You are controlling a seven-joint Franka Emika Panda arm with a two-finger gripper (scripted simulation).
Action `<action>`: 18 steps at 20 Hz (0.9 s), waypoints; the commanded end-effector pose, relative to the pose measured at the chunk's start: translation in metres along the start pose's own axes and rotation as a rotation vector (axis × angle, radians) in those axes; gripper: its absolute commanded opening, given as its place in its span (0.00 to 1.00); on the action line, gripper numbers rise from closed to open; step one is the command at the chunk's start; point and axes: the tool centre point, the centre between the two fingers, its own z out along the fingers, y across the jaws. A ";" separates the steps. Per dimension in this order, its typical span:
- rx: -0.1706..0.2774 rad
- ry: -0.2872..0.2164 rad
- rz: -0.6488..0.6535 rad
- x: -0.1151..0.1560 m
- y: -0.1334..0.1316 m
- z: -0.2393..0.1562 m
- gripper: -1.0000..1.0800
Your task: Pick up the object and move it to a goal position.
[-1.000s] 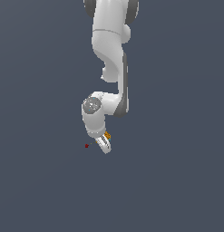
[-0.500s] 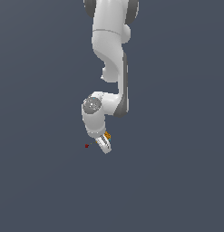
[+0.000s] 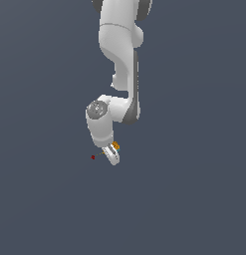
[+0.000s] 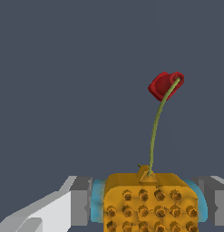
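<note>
My gripper (image 3: 113,154) hangs below the white arm and is shut on the object (image 3: 116,146), a tiny orange-yellow block. In the wrist view the object (image 4: 149,204) is a bumpy orange block with teal at its edges, clamped between my two grey fingers (image 4: 80,201). The object's far end is a tiny dark red dot just off the gripper, toward the exterior view's left. In the wrist view the object's far end is a red blob beyond the block. A thin green stalk (image 4: 154,131) runs from the block's top to it.
The surroundings are a plain dark grey-blue surface (image 3: 194,199) with no other objects. The white arm (image 3: 119,55) comes down from the top of the exterior view.
</note>
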 end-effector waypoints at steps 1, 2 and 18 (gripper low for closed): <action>0.002 0.001 0.001 0.003 0.006 -0.013 0.00; 0.002 0.001 0.001 0.004 0.010 -0.018 0.00; 0.003 -0.001 0.002 0.031 0.092 -0.167 0.00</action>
